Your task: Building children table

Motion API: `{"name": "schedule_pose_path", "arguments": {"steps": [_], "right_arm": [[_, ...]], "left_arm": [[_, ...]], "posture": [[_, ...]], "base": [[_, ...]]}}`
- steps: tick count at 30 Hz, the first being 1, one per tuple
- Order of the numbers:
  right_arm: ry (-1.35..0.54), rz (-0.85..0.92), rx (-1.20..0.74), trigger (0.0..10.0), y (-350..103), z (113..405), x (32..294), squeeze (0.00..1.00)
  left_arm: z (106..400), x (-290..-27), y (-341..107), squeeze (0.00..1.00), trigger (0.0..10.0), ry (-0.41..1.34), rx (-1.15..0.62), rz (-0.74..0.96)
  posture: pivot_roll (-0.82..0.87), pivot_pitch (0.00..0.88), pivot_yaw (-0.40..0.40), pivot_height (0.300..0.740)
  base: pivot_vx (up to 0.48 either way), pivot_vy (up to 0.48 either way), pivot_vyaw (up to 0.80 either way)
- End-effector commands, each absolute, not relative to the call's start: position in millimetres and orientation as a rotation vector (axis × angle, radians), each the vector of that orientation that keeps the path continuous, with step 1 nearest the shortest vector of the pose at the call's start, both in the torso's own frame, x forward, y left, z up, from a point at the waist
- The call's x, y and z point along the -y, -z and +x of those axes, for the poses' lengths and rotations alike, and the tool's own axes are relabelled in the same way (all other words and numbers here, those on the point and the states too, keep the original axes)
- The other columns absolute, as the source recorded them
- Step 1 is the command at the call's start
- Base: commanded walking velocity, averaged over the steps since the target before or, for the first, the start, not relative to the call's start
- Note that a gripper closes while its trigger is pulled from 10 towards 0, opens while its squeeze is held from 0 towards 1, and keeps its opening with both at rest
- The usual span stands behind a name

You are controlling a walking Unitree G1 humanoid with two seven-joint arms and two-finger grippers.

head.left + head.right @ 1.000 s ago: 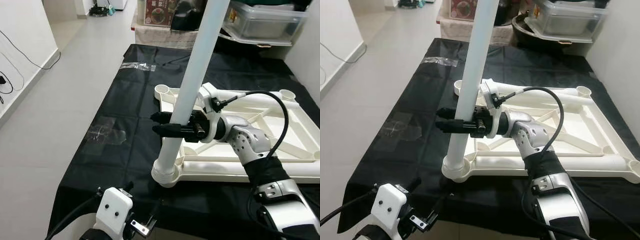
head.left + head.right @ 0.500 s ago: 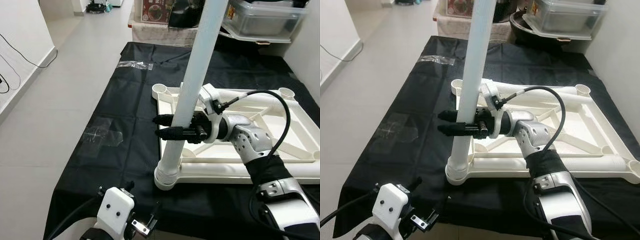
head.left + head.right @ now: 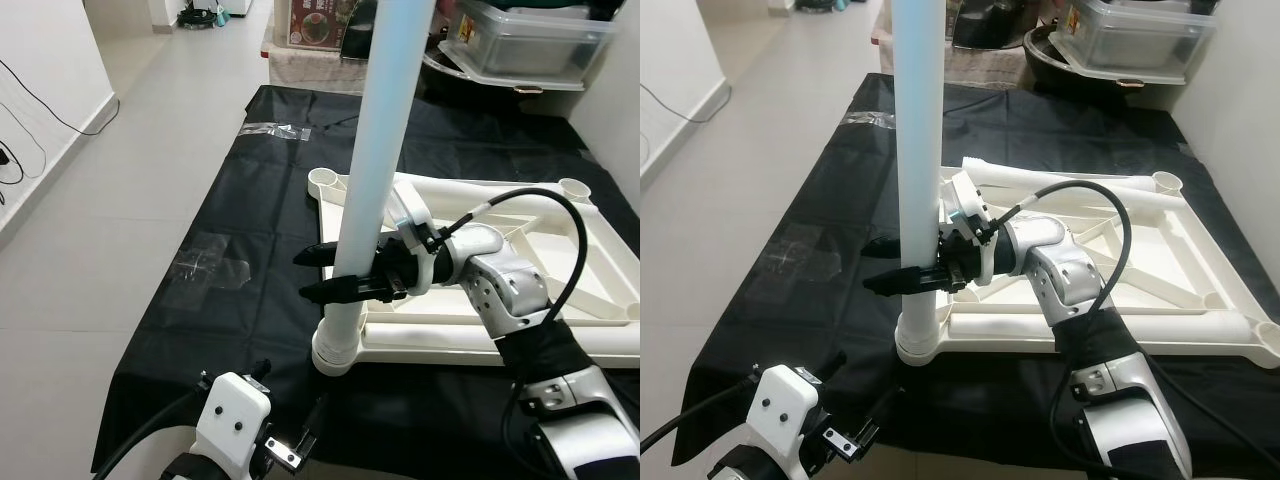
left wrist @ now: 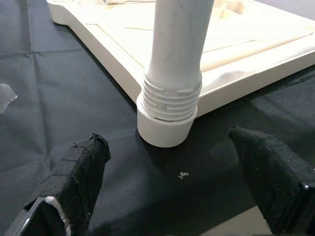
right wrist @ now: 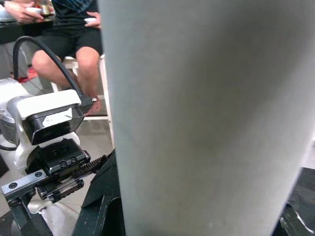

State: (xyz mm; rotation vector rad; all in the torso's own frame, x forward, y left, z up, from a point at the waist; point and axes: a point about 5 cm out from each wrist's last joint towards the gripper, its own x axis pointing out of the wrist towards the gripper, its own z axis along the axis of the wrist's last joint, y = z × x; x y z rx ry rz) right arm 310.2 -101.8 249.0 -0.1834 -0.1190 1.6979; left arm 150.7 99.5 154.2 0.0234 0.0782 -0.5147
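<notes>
One white leg [image 3: 375, 150] stands almost upright in the near-left corner socket [image 3: 337, 355] of the children's table frame [image 3: 520, 330], which lies upside down on a black sheet [image 3: 250, 200] spread over a work table, so that the sockets face up and each leg can be dropped in from above. The right tool [image 3: 345, 272] reaches in from the right at a low height on the leg, its two black fingers [image 3: 322, 291] passing on either side of the tube and closed around it; that low hold, just above the threaded collar seen in the left wrist view, looks chosen to steer the foot of the leg into the socket and keep the tall tube from tipping. The leg's ribbed end [image 4: 170, 96] sits in the socket but several threads are exposed, so I judge it is not yet fully seated and needs turning or pressing down. The left tool [image 4: 177, 196] hangs low at the near edge of the sheet, just near of that corner, its fingers [image 4: 78, 169] spread wide apart and holding nothing, well placed to steady the frame if asked. Three other sockets, including the far-left one [image 3: 325, 181] and the far-right one [image 3: 573, 187], stand empty. Beyond the leg, the right wrist view shows a seated person [image 5: 69, 44].
</notes>
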Motion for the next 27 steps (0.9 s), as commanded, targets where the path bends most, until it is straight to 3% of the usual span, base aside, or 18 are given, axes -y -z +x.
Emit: {"name": "schedule_pose_path", "arguments": {"steps": [1, 10, 21, 27], "right_arm": [[-1.639, -0.197, -0.012, 10.0, -223.2, 312.1, 103.9, 0.00], [-1.444, -0.145, -0.069, 10.0, -201.1, 317.0, 105.9, 0.00], [-1.201, -0.116, 0.005, 10.0, -205.3, 320.1, 102.0, 0.00], [-0.928, -0.068, 0.006, 10.0, -205.6, 321.4, 93.1, 0.00]], "left_arm": [[149.7, -99.8, -151.1, 0.00, 10.0, 0.520, -0.093, 0.034], [152.6, -100.4, -150.4, 0.00, 10.0, 0.520, -0.087, 0.041], [155.8, -100.5, -150.3, 0.00, 10.0, 0.519, -0.080, 0.042], [160.7, -100.3, -150.8, 0.00, 10.0, 0.519, -0.070, 0.045]], "posture": [[0.13, 0.197, -0.087, 0.740], [0.13, 0.191, -0.083, 0.740], [0.12, 0.188, -0.077, 0.740], [0.11, 0.188, -0.076, 0.740]], "base": [[0.000, 0.000, 0.00], [0.000, 0.000, 0.00], [0.000, 0.000, 0.00], [0.000, 0.000, 0.00]]}}
